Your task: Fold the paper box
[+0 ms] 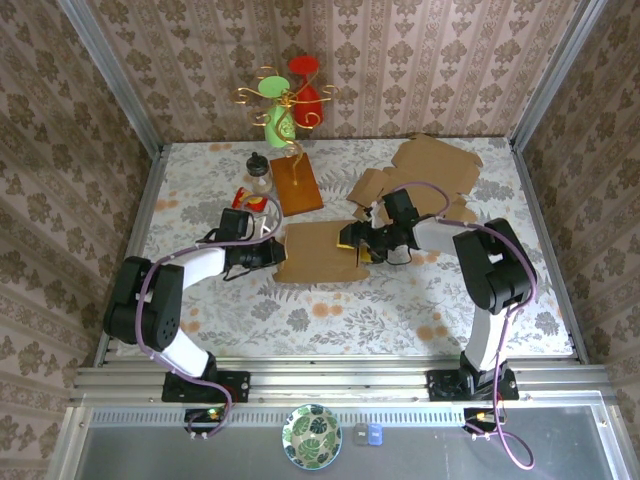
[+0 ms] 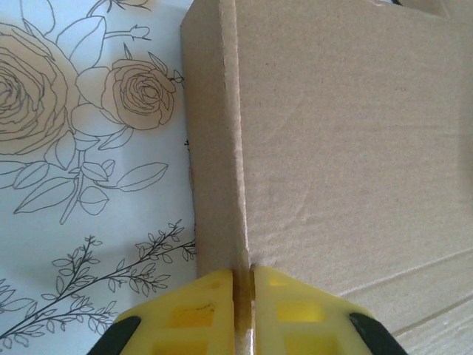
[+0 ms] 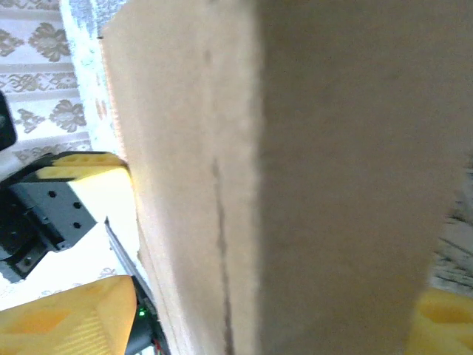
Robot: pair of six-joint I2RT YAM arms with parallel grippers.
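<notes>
On the table (image 1: 400, 300), left gripper (image 2: 244, 277) pinches the paper box (image 1: 315, 250); right gripper (image 1: 357, 250), spread wide, grip unclear, should crease squarely.

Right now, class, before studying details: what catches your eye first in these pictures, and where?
A brown cardboard box lies in the middle, the left fingers pinching its left edge while the right fingers straddle its right end. Behind it, a bright green-and-red ornament stands by the back wall.
</notes>
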